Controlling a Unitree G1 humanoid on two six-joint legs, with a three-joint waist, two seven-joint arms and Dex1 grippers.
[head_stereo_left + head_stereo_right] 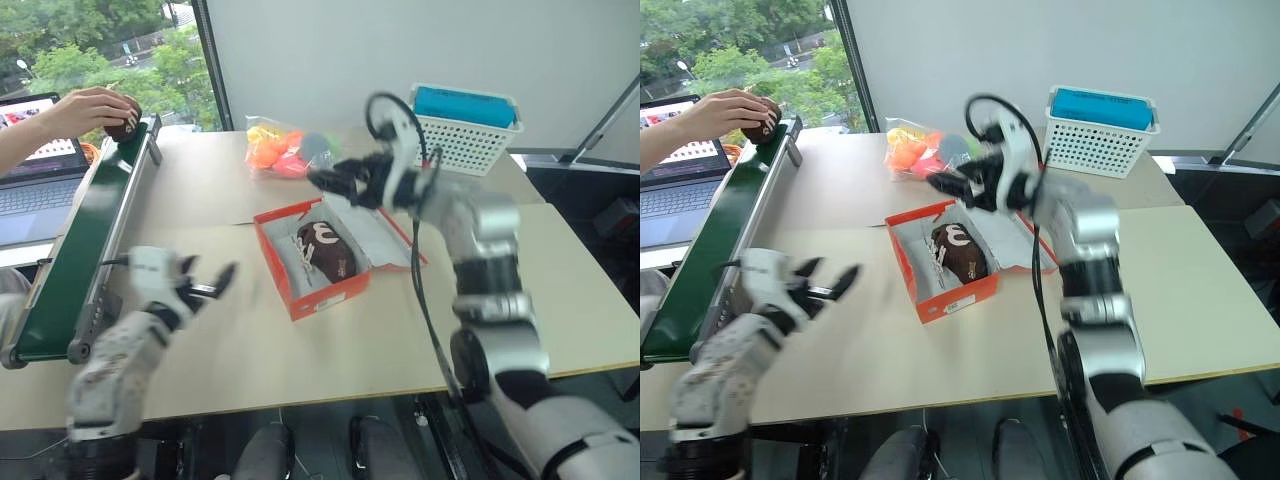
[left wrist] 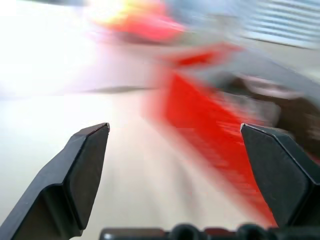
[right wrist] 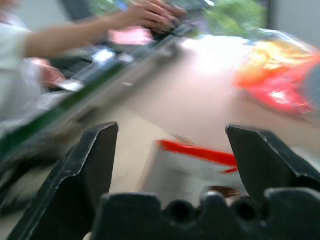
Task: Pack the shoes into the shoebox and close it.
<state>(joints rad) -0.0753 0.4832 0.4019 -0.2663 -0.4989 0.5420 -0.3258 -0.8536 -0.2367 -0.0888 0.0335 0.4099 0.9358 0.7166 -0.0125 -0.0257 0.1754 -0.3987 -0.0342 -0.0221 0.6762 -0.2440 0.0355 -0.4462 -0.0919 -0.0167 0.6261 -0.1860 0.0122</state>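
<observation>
On the worktop (image 1: pixel 250 340) the shoebox (image 1: pixel 300 290) lies open with one shoe (image 1: pixel 325 250) inside; the second shoe (image 1: pixel 124 118) sits under a person's hand (image 1: pixel 90 108) at the conveyor's (image 1: pixel 85 250) far end. Both robot hands, the left hand (image 1: pixel 205 285) and right hand (image 1: pixel 330 180), are spread and empty. Packing looks half done; next, I'd judge, comes fetching that second shoe. No writing is readable.

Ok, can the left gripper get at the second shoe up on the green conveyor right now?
Probably not yet. The second shoe sits at the far end of the conveyor under a person's hand, which covers it. The left gripper is open and empty near the conveyor's near end, well short of it.
</observation>
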